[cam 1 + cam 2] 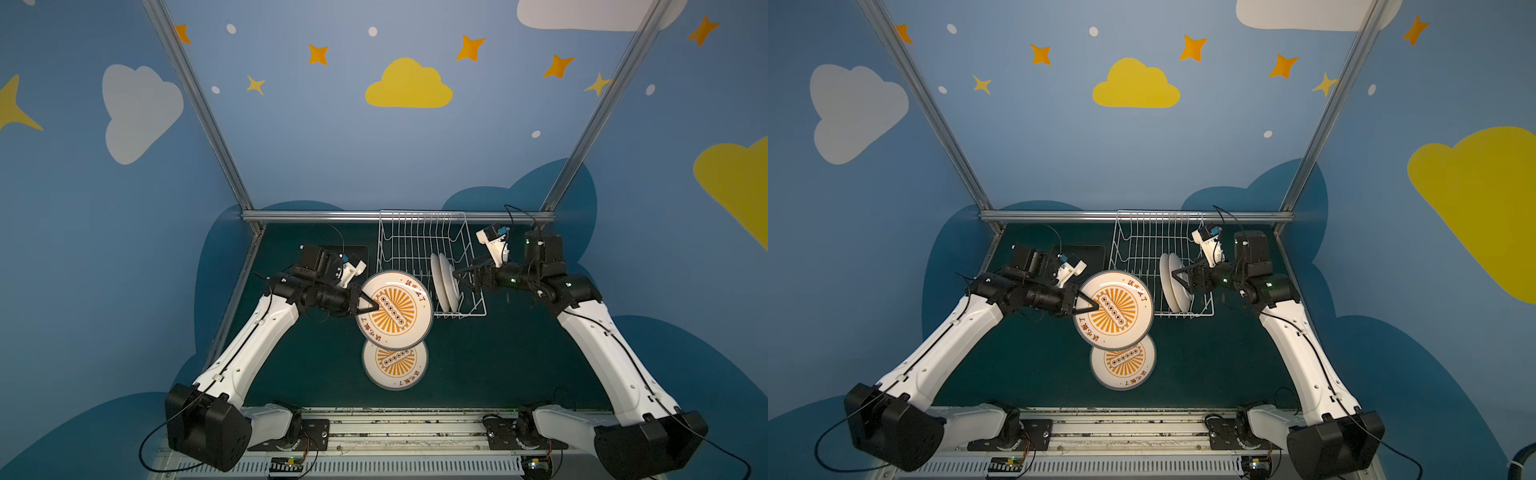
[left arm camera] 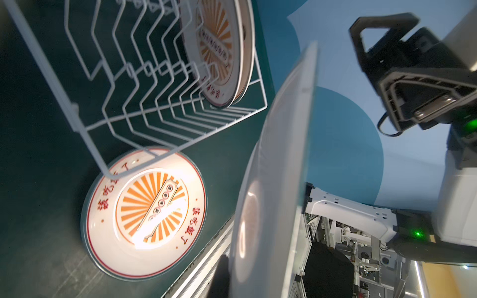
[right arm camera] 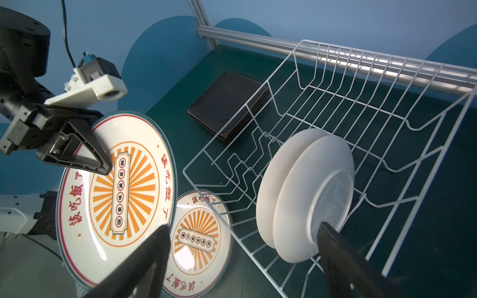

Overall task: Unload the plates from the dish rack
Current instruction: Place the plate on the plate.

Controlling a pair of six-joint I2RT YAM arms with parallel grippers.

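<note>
**A:** In the dish rack (image 1: 409, 243), at its near end, two white plates (image 1: 444, 282) stood on edge, backs turned to the right hand (image 3: 242, 229). That hand was spread wide and gripped nothing.

**B:** And outside the rack?

**A:** The left hand (image 1: 374, 307) was clamped on a sunburst plate (image 1: 401, 316), tilted in the air beside the rack's near left corner. A second sunburst plate (image 1: 395, 368) lay flat on the worktop (image 1: 498, 353) below it. A stack of black square plates (image 3: 228, 103) sat left of the rack, toward the back.
</note>
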